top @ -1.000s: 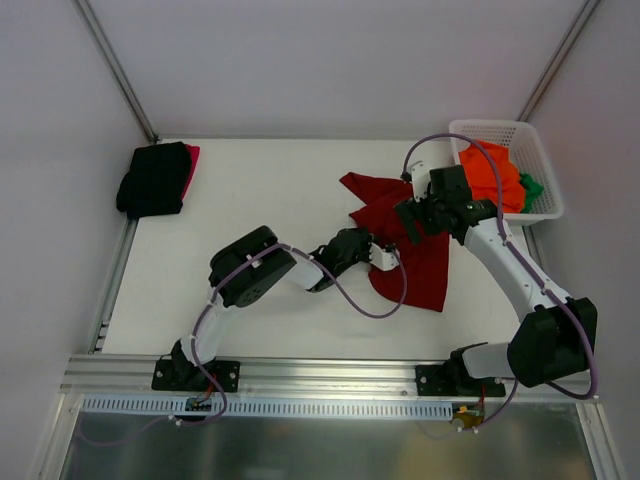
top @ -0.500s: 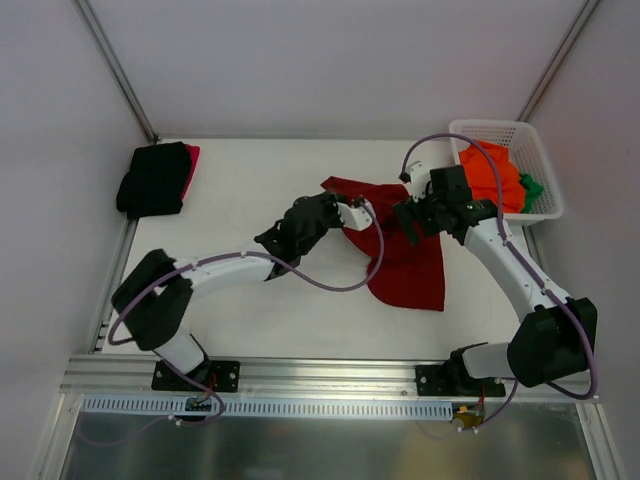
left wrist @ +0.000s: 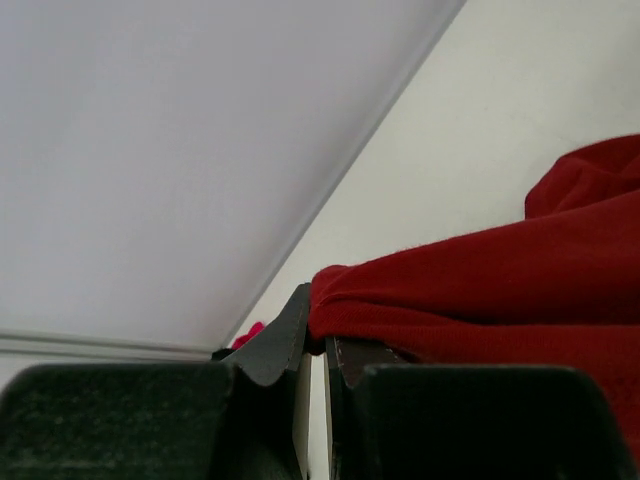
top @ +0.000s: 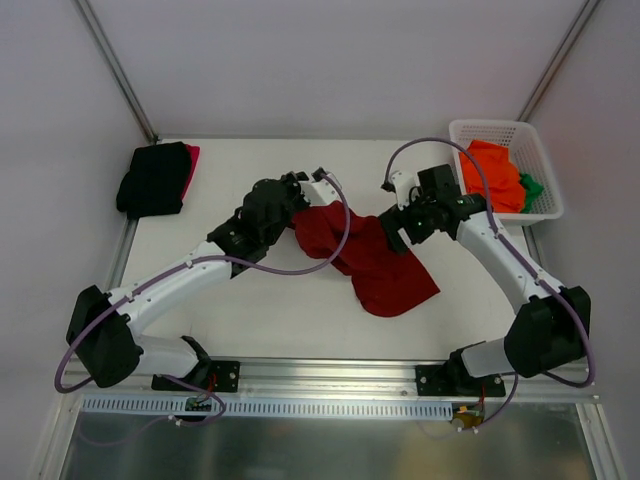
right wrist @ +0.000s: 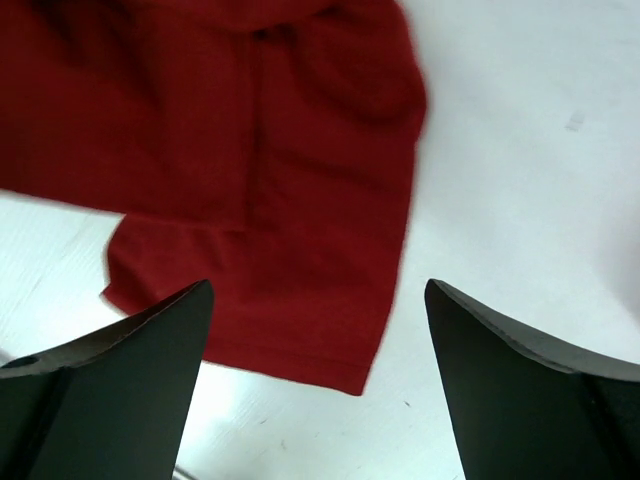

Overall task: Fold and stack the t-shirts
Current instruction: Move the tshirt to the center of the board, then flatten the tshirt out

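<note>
A dark red t-shirt (top: 375, 265) lies crumpled and stretched across the middle of the white table. My left gripper (top: 300, 208) is shut on its left edge; in the left wrist view the cloth (left wrist: 480, 290) is pinched between the shut jaws. My right gripper (top: 392, 232) hovers over the shirt's right part, open and empty; in the right wrist view the shirt's hem (right wrist: 290, 250) lies below between the spread fingers. A folded black t-shirt (top: 153, 178) sits on a bright red one (top: 192, 160) at the far left. Orange (top: 490, 175) and green (top: 531, 187) shirts lie in the basket.
The white plastic lattice basket (top: 540, 150) stands at the back right corner. The enclosure's walls and metal posts bound the table on three sides. An aluminium rail (top: 330, 375) runs along the near edge by the arm bases.
My left arm has swung left and away, pulling the dark red shirt's edge leftward and stretching the cloth. My right gripper has shifted slightly left over the shirt.
</note>
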